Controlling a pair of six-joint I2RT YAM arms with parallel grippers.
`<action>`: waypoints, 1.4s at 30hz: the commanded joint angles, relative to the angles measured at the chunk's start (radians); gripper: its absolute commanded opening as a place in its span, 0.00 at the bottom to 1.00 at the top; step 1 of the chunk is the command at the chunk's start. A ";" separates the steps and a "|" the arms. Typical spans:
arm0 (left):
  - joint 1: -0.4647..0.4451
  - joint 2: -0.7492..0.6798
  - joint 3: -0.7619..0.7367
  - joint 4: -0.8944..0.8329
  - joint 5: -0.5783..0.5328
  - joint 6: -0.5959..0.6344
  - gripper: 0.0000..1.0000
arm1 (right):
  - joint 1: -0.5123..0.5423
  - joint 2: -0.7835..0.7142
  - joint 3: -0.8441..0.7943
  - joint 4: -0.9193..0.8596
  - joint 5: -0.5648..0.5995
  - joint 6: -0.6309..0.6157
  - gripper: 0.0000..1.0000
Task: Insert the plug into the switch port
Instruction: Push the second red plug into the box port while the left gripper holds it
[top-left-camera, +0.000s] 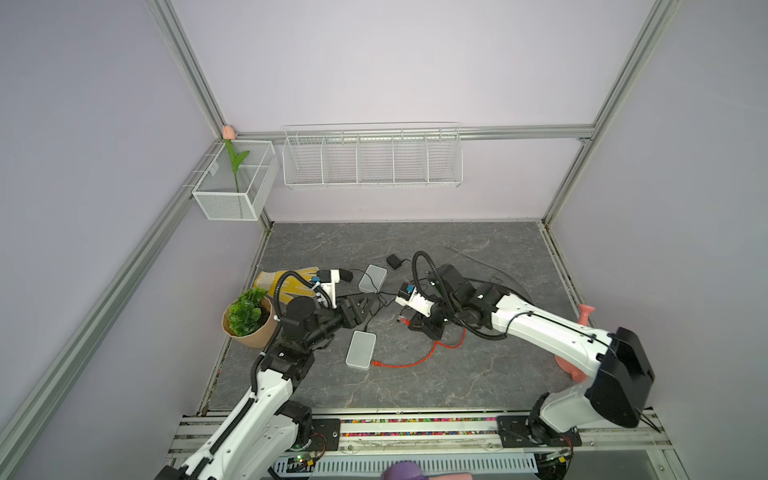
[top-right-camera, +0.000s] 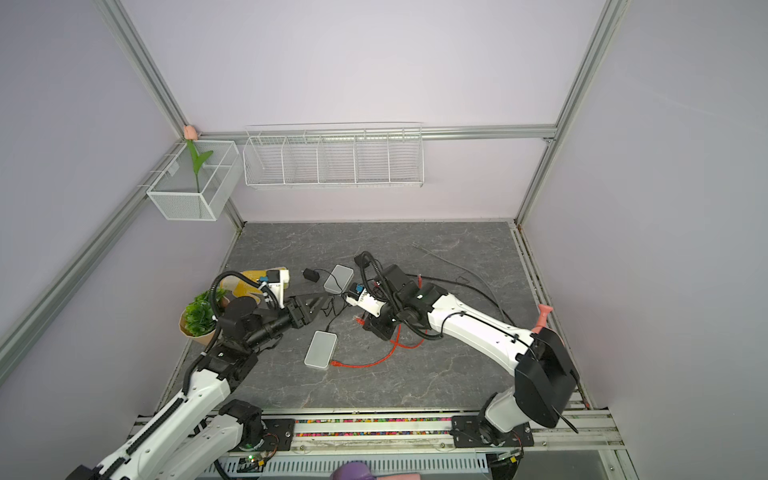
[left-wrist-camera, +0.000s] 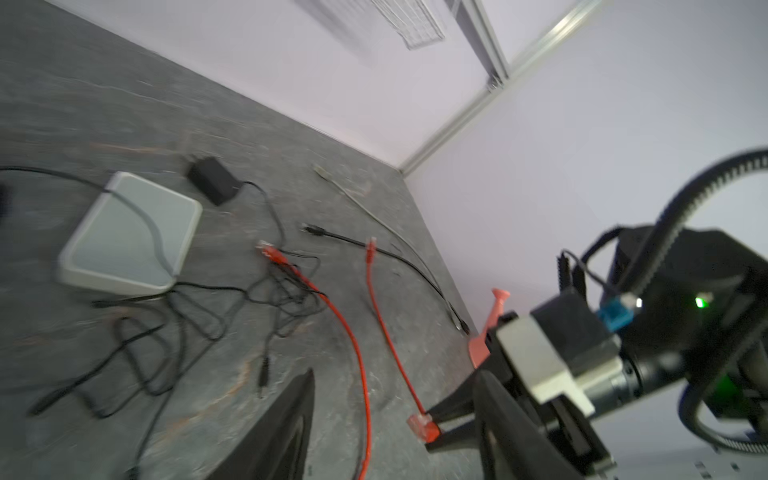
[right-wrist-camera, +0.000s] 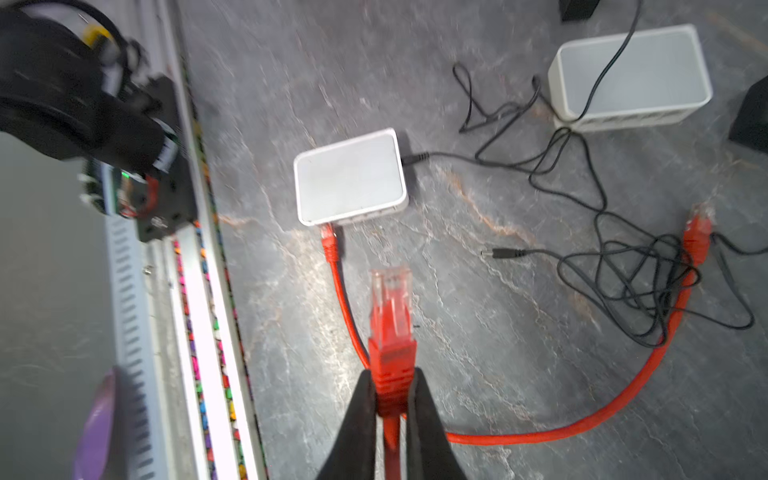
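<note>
The right hand (right-wrist-camera: 390, 386) squeezes the red plug (right-wrist-camera: 390, 316) tight. The plug points at the white box (right-wrist-camera: 351, 176) near it on the table (right-wrist-camera: 498, 374). Another red plug (right-wrist-camera: 330, 243) touches that box's side. The left hand (left-wrist-camera: 395, 374) is spread wide, holding nothing.

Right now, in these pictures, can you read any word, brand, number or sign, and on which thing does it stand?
No text is readable in any view.
White label on a black arm base by the rail: too blurred to read.
Nearer switch and farther switch: top faces show no print.
Red plug in the right gripper: no marking visible.
</note>
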 joint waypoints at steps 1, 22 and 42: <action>0.045 0.007 -0.055 -0.216 -0.064 -0.017 0.62 | 0.053 0.101 -0.001 -0.029 0.204 -0.058 0.07; 0.048 0.129 -0.201 -0.213 -0.159 0.003 0.55 | 0.268 0.410 0.111 0.112 0.324 -0.089 0.07; 0.050 0.395 -0.187 -0.046 -0.039 -0.010 0.42 | 0.285 0.419 0.127 0.161 0.282 -0.081 0.07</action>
